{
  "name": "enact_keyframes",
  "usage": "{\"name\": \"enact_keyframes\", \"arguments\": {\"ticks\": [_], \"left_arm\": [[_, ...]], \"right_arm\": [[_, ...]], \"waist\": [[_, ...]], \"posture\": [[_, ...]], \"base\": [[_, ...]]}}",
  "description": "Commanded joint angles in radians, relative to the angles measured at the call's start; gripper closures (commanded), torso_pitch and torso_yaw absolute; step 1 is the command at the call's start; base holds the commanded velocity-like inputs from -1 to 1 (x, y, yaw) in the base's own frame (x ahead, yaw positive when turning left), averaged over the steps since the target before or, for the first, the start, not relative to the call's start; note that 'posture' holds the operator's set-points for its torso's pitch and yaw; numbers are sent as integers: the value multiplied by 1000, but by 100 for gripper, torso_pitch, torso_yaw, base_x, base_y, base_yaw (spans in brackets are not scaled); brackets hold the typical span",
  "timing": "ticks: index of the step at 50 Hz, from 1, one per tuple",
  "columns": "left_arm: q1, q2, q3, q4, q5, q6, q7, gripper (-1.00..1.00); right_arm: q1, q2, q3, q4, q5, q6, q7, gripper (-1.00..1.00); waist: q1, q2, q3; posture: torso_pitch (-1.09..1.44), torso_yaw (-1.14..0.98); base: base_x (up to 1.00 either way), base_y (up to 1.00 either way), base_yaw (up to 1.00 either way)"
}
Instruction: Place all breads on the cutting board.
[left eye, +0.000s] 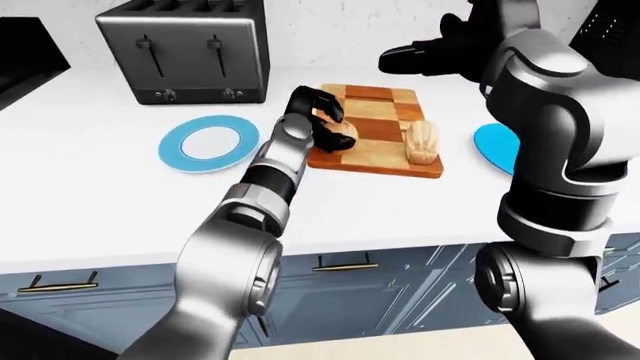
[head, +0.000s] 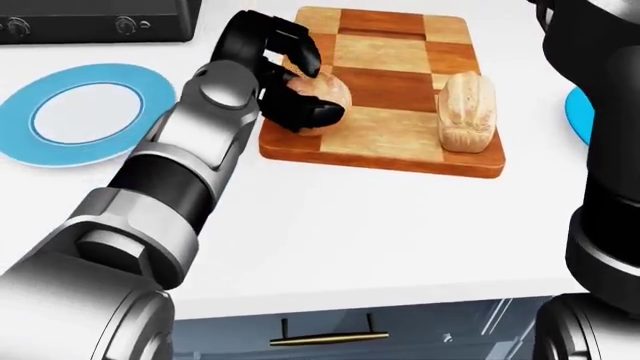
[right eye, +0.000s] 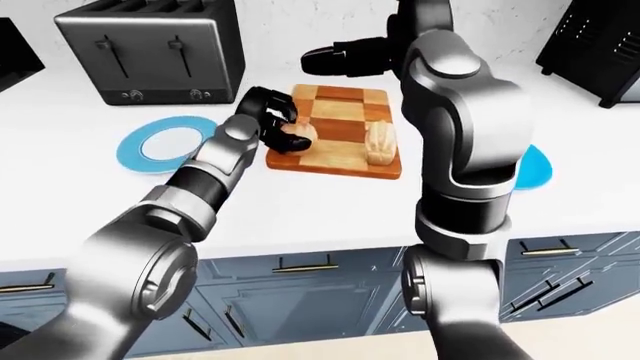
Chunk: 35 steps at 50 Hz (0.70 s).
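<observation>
A checkered wooden cutting board (head: 390, 142) lies on the white counter. A long bread loaf (head: 468, 111) lies on its right part. A round bread roll (head: 332, 91) rests on the board's left part. My left hand (head: 306, 84) has its black fingers curled round the roll, fingers above and thumb below. My right hand (left eye: 402, 58) is raised above the board's top edge, fingers stretched out to the left, empty. It also shows in the right-eye view (right eye: 328, 57).
A black toaster (left eye: 185, 49) stands at the top left. A blue plate (head: 85, 112) lies left of the board and another blue plate (left eye: 495, 142) lies right of it, partly hidden by my right arm. A black appliance (right eye: 600, 45) stands at the top right. Blue cabinets run below the counter.
</observation>
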Motion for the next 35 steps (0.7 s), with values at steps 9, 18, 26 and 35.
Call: {"name": "enact_keyframes", "arguments": {"ticks": [9,18,26,35], "left_arm": [[-48,10,4,-44,9,-40,9,-100],[-49,7,7,-47,6,-49,16,-100],[-127,36,49,-79,-66,-13,-16,-100],[-187,107,50,-188,-196,90,-29,-100]], "right_arm": [[-34,-2,-1,-22,3,-36,-8,-100],[-37,1,0,-18,5,-38,-8,-100],[-49,-3,4,-10,4,-37,-6,-100],[-61,23,29,2,-15,-38,-7,-100]], "waist": [[-1,-1,-35],[-1,0,-36],[-1,0,-36],[-2,8,-28]], "posture": [[0,0],[0,0],[0,0],[0,0]], "base": [[0,0,0],[0,0,0],[0,0,0],[0,0,0]]}}
